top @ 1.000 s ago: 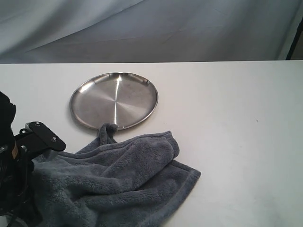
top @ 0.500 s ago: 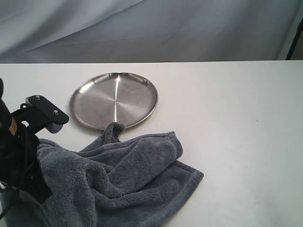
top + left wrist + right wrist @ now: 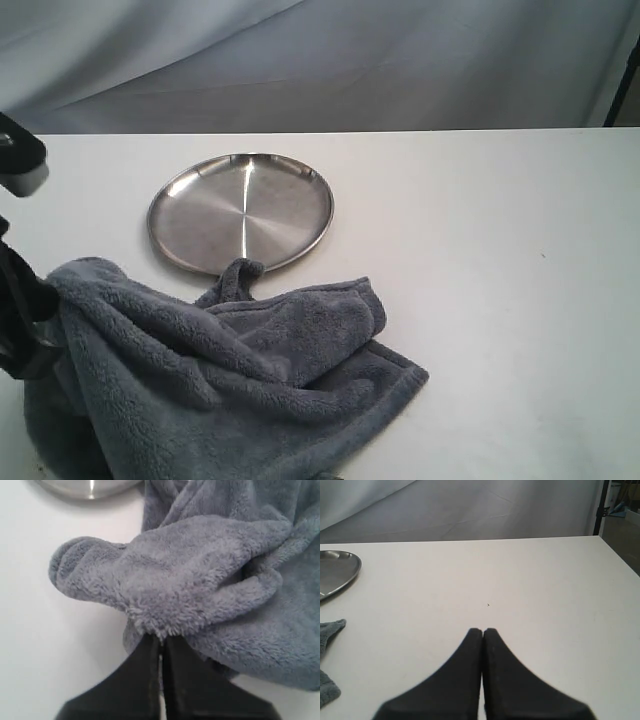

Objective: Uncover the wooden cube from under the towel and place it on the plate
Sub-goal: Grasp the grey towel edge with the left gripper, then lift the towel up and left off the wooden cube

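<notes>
The blue-grey fleece towel (image 3: 240, 380) lies bunched at the table's front left, with its left edge pulled up off the surface. My left gripper (image 3: 161, 641) is shut on a fold of the towel (image 3: 200, 580); in the exterior view only part of that arm (image 3: 20, 320) shows at the left border. The steel plate (image 3: 241, 211) sits just behind the towel, whose loop (image 3: 235, 275) touches the plate's front rim. The wooden cube is hidden. My right gripper (image 3: 482, 630) is shut on nothing over bare table, out of the exterior view.
The white table (image 3: 480, 280) stretches to the right of the towel and plate. A grey cloth backdrop (image 3: 350, 60) hangs behind the table. A dark stand (image 3: 625, 80) is at the far right edge.
The left arm has risen and drawn left, lifting the towel's left edge into a raised fold. The plate has stayed put.
</notes>
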Available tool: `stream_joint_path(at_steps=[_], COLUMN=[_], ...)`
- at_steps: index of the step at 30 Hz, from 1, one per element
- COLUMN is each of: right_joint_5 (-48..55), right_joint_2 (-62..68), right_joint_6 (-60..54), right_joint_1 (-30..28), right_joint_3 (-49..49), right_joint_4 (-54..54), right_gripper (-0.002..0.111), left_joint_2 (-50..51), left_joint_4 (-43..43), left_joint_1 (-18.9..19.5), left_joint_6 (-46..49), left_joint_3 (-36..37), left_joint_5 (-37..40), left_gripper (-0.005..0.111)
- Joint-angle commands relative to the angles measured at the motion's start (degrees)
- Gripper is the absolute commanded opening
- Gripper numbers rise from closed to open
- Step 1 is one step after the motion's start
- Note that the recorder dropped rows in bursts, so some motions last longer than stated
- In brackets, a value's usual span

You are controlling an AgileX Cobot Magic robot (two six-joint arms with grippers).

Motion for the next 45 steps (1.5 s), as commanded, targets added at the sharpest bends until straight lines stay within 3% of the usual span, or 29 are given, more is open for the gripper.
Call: stream_joint_path(at_steps=[1, 9, 19, 33, 45], right_joint_5=[-0.12, -0.12, -0.12, -0.12, -0.12], right_joint_2=[-0.38, -0.38, -0.38, -0.38, -0.38], right_joint_6=[0.05, 0.05, 0.16, 0.02, 0.2], right_joint_1=[-0.01, -0.01, -0.01, -0.01, -0.01], right_joint_3=[0.22, 0.22, 0.22, 0.22, 0.22], right_joint_4=[-0.58, -0.58, -0.58, -0.58, -0.58], right_gripper=[0.0, 0.0, 0.0, 0.0, 0.0], left_joint_2=[-6.11, -14.58, -16.35, -16.24, -16.24], left_joint_4=[-0.29, -0.29, -0.46, -0.41, -0.66], left_joint_1=[-0.23, -0.23, -0.23, -0.23, -0.23], left_joint_6=[-0.36, -0.36, -0.95, -2.0, -2.0], left_joint_3=[-0.49, -0.38, -0.27, 2.45, 2.35], left_joint_5=[-5.12, -7.17, -9.44, -26.82, -33.7], left_gripper=[0.0, 0.0, 0.0, 0.0, 0.0])
